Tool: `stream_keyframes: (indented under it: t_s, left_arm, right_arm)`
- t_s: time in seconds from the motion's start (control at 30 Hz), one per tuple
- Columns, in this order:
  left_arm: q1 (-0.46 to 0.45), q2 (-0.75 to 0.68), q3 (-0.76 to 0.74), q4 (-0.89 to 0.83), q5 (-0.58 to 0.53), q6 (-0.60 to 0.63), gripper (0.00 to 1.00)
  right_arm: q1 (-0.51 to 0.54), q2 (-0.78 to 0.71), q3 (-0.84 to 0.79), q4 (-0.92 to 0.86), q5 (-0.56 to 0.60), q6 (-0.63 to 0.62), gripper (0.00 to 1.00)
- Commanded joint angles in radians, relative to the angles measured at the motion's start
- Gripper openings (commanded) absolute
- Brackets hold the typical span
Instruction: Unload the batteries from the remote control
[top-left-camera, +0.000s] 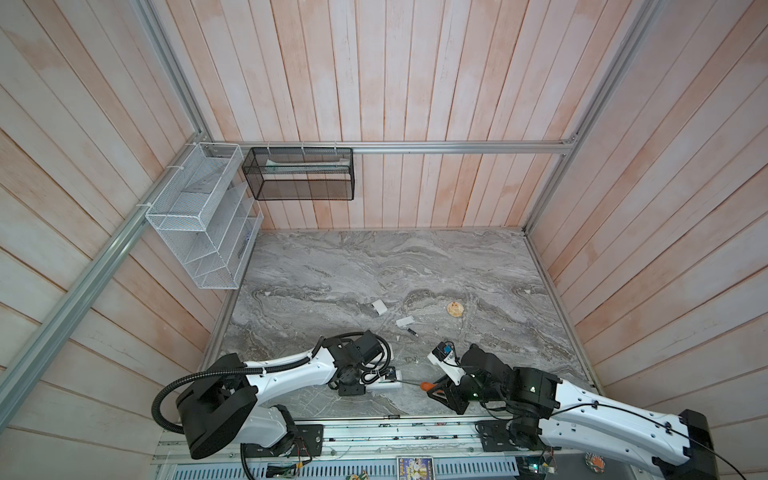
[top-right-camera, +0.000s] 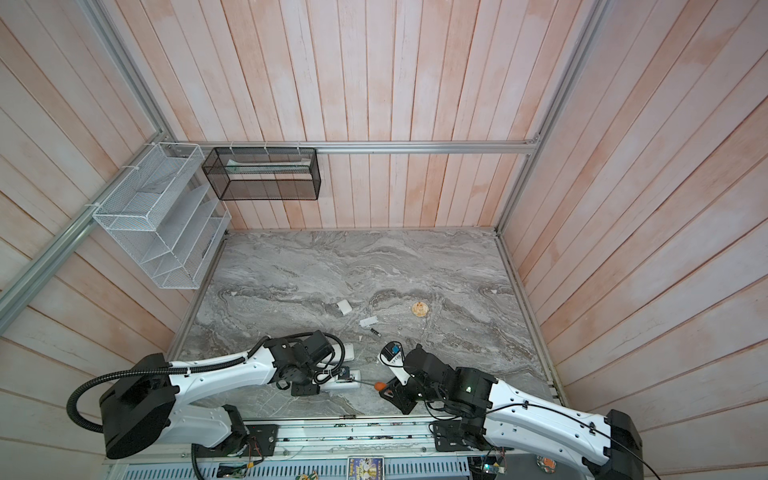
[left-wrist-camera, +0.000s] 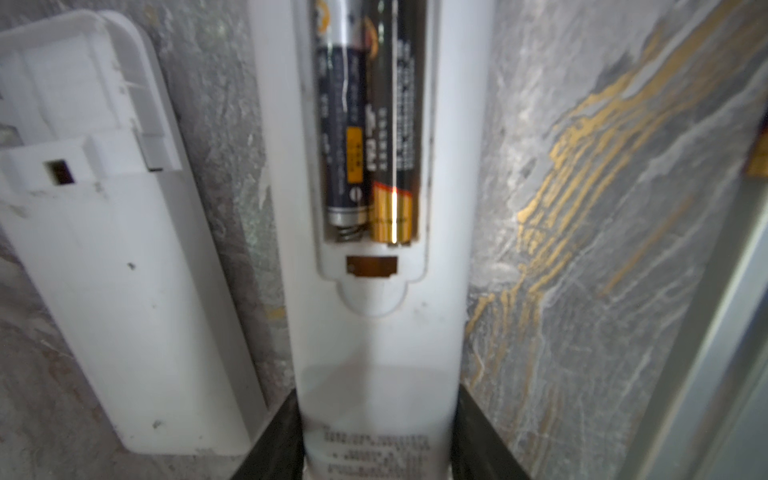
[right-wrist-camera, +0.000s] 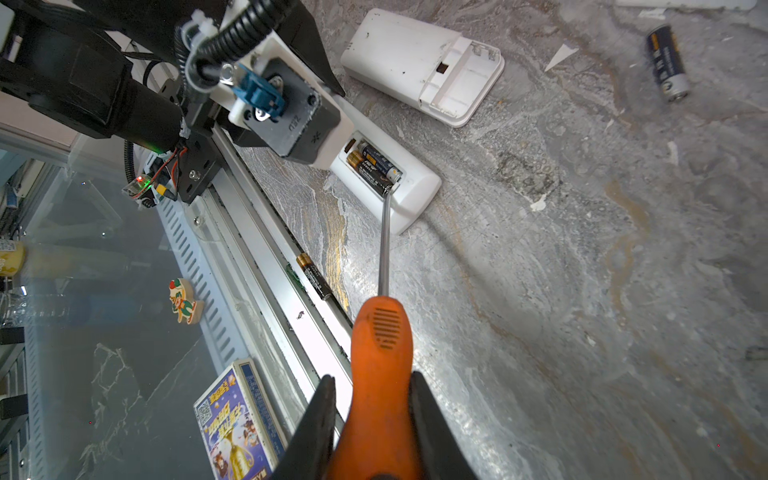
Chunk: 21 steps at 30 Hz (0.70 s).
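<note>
My left gripper (left-wrist-camera: 376, 440) is shut on the white remote control (left-wrist-camera: 374, 332), which lies on the marble table. Its compartment is uncovered, and two dark batteries (left-wrist-camera: 345, 137) with yellow marking lie side by side inside. My right gripper (right-wrist-camera: 374, 419) is shut on the orange-handled screwdriver (right-wrist-camera: 380, 365). The screwdriver's metal tip rests at the end of the batteries (right-wrist-camera: 376, 166) in the remote control (right-wrist-camera: 415, 195). In both top views the grippers face each other near the front edge, left gripper (top-left-camera: 374, 380) and right gripper (top-left-camera: 440, 388).
A second white remote (right-wrist-camera: 415, 62) with an empty compartment lies beside the held one. One loose battery (right-wrist-camera: 666, 62) lies farther out and another (right-wrist-camera: 314, 276) at the table's front rail. Two white covers (top-left-camera: 379, 306) (top-left-camera: 404, 321) and an orange round object (top-left-camera: 456, 308) sit mid-table.
</note>
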Motion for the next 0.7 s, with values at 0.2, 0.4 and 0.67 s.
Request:
stream_keyframes:
  t_s: [0.2,0.4,0.67]
  left_arm:
    - [-0.008,0.084,-0.044,0.027,0.034,0.039,0.00]
    - [-0.006,0.089,-0.043,0.026,0.035,0.038,0.00]
    - [-0.005,0.091,-0.044,0.024,0.039,0.039,0.00]
  right_arm:
    - [0.032,-0.010,0.081,0.197,-0.121,-0.065,0.00]
    - [0.033,-0.022,0.104,0.192,-0.112,-0.077,0.00]
    - [0.034,-0.031,0.123,0.210,-0.112,-0.080,0.00]
